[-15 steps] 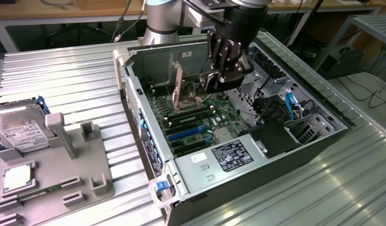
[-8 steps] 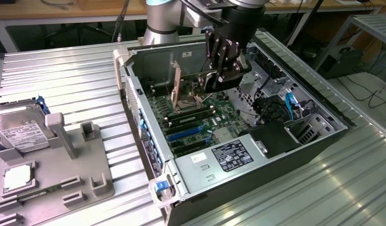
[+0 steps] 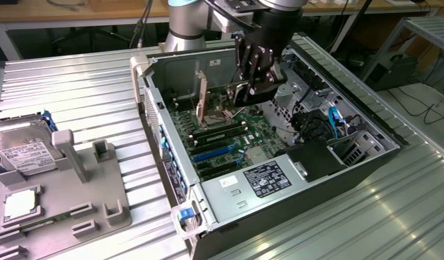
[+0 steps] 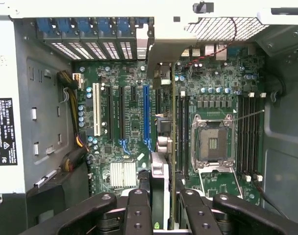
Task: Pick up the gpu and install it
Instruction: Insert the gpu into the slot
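The tool (image 3: pixel 252 91) hangs inside the open computer case (image 3: pixel 366 116), its fingers (image 4: pixel 139 208) pinching the gpu (image 3: pixel 222 88) on both faces. The card is held on edge above the case's motherboard (image 4: pixel 129 127), clear of the slots, with its silver bracket (image 4: pixel 161 54) towards the case's rear wall. In the wrist view the gpu (image 4: pixel 159 171) hangs over the board between the long blue slot (image 4: pixel 146 115) and the empty processor socket (image 4: pixel 211 143) (whether it lines up with a slot I cannot tell). Outside the case, towards the exterior view's left, a grey fixture (image 3: pixel 63 208) on the ribbed tabletop (image 3: pixel 84 86) carries a hard drive (image 3: pixel 19 149).
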Robot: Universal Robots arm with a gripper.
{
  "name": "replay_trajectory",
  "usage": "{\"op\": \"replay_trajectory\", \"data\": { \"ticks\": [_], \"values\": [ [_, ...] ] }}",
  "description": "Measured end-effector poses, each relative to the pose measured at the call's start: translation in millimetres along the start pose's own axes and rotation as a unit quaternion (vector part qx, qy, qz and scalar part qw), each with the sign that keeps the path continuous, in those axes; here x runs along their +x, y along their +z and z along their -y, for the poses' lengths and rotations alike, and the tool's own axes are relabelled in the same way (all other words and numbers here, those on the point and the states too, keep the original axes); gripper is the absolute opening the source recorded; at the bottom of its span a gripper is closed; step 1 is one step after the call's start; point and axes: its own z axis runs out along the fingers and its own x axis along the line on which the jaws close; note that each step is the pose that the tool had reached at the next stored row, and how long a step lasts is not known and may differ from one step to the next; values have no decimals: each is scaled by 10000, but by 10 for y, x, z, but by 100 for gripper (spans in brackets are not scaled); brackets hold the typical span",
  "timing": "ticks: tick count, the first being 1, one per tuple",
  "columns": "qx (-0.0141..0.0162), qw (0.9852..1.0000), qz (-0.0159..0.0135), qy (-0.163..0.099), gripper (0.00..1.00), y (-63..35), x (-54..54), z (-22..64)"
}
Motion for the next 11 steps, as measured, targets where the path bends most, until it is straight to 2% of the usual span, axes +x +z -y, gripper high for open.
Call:
{"op": "replay_trajectory", "data": {
  "ticks": [11],
  "values": [
    [0, 10000, 0, 0, 28, 140, 2, 0]
  ]
}}
